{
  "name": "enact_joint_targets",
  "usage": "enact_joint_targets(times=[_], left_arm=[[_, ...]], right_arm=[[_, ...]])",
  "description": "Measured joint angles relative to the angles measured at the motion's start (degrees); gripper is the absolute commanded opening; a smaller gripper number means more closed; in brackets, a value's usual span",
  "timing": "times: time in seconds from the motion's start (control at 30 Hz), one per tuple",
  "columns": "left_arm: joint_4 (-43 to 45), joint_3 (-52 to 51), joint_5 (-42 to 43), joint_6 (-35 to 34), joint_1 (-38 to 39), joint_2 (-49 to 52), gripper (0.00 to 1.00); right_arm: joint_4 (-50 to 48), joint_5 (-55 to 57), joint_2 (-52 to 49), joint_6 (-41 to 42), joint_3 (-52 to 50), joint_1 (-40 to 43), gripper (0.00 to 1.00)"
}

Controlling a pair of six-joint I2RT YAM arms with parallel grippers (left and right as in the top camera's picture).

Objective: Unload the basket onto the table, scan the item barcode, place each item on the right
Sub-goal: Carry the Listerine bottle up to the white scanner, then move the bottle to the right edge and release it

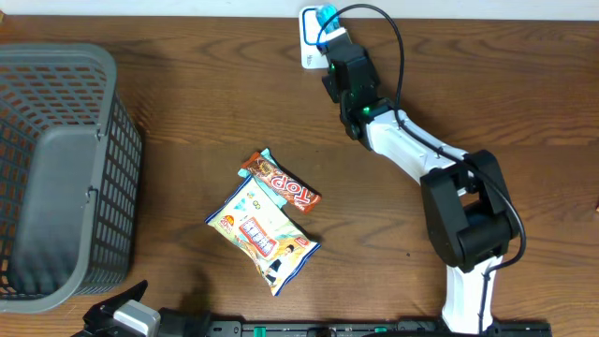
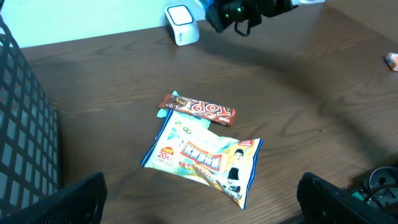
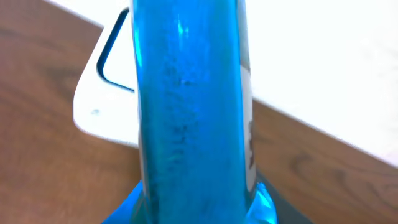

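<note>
1. Between the fingers of my right gripper (image 1: 331, 37) sits the blue item (image 1: 325, 16); the jaws are closed narrowly on it, and it sticks out past my fingertips.
2. Through my right wrist camera the blue item (image 3: 193, 112) fills the middle of the view as a tall glossy band, so my own fingers are hardly to be seen there.
3. Just behind and beneath the item lies the white scanner (image 1: 307, 45), at the far edge of the table (image 1: 487, 103) against the pale wall. My wrist view shows the scanner (image 3: 99, 106) peeking out to the left of the item, with a dark rounded outline on its face.
4. I cannot tell whether the item touches the scanner or hangs just over it.
5. My left gripper (image 1: 120, 318) rests at the near edge of the table, well apart from the right one, its jaws spread wide with nothing between them; both dark fingers (image 2: 68, 199) frame the bottom of my left wrist view.
6. Ahead of my left gripper lie a snack bag (image 2: 205, 155) and, touching its far edge, a chocolate bar (image 2: 199, 109).
7. To the left of that gripper stands a grey basket (image 1: 56, 168).
</note>
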State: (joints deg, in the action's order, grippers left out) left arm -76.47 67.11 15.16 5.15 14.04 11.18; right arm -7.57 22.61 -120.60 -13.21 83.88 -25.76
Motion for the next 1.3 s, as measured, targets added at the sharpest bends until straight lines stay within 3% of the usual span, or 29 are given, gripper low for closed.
enact_joint_targets(times=[0.47,0.7,0.87,1.1,1.23,1.3], left_arm=[[0.0,0.0,0.0,-0.02,0.0,0.0,0.98],[0.0,0.0,-0.02,-0.02,0.0,0.0,0.98],[0.0,0.0,-0.02,-0.02,0.0,0.0,0.98],[0.0,0.0,-0.02,-0.02,0.0,0.0,0.98],[-0.02,0.0,0.0,-0.02,0.0,0.0,0.98],[0.0,0.0,-0.02,-0.02,0.0,0.0,0.98]], right_arm=[[7.8,5.99,-19.56,-3.3,25.81,0.0,0.09],[8.44,14.99,-20.31,-7.15,28.5,-0.2,0.09],[9.33,28.06,-20.31,-12.24,30.01,-0.68,0.12],[33.18,37.59,-20.31,-5.68,30.6,4.98,0.1],[50.01,36.87,-20.31,6.67,30.73,16.15,0.06],[53.2,35.15,-20.33,10.21,30.73,20.85,0.03]])
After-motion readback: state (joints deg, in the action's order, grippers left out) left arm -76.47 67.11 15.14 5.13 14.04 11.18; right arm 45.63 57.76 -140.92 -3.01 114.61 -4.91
